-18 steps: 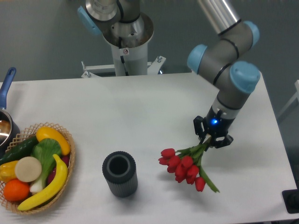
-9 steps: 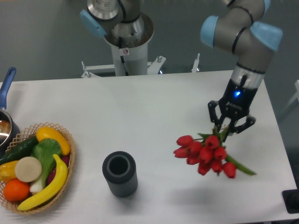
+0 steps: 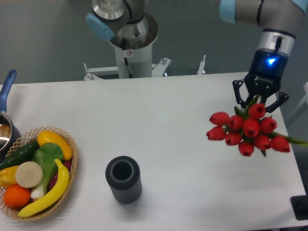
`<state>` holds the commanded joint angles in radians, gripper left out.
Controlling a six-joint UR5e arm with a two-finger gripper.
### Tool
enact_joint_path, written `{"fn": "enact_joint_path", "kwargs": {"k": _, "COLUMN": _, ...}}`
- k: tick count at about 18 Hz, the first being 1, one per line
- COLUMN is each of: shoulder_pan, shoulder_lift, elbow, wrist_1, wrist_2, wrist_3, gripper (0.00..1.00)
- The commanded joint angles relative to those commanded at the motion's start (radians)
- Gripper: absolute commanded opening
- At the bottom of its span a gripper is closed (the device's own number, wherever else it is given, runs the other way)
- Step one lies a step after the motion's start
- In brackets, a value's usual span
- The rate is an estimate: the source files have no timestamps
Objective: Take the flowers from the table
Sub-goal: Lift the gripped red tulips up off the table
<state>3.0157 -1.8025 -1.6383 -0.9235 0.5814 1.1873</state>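
The table (image 3: 144, 120) is spreading white across most of the view, serving as the surface the bunch is meant to leave, and its far right part is lying directly beneath the action. Above that right side the arm (image 3: 269, 19) is reaching down from the top corner, its wrist tilted well away from straight down so that the tool is hanging at a slant over the load. At the left edge a basket of fruit and vegetables (image 3: 36, 171) is sitting well apart from the work, and a dark ribbed cylinder (image 3: 123, 179) is standing upright near the front, open end up, also well clear. The flowers (image 3: 248, 130) are showing large and bright near the camera, red heads fanning out below the tool with a green leaf trailing off to the right; judging by their apparent size, they are hanging in the air rather than lying on the table, though no gap is directly visible. The gripper (image 3: 257, 98) is clamping narrow around the stems just above the heads, which explains why the blooms are drooping outward under their own weight. The pickup itself appears essentially accomplished.
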Motion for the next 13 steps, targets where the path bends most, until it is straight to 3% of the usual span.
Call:
{"fn": "enact_joint_path", "kwargs": {"k": 5, "shoulder_pan": 0.046, "shoulder_lift": 0.011, "elbow": -0.021, "wrist_1": 0.000, "wrist_2": -0.093, "wrist_3": -0.003, "gripper": 0.30}}
{"fn": "enact_joint_path", "kwargs": {"k": 13, "shoulder_pan": 0.061, "shoulder_lift": 0.022, "elbow": -0.038, "wrist_1": 0.003, "wrist_2": -0.113, "wrist_3": -0.003, "gripper": 0.30}}
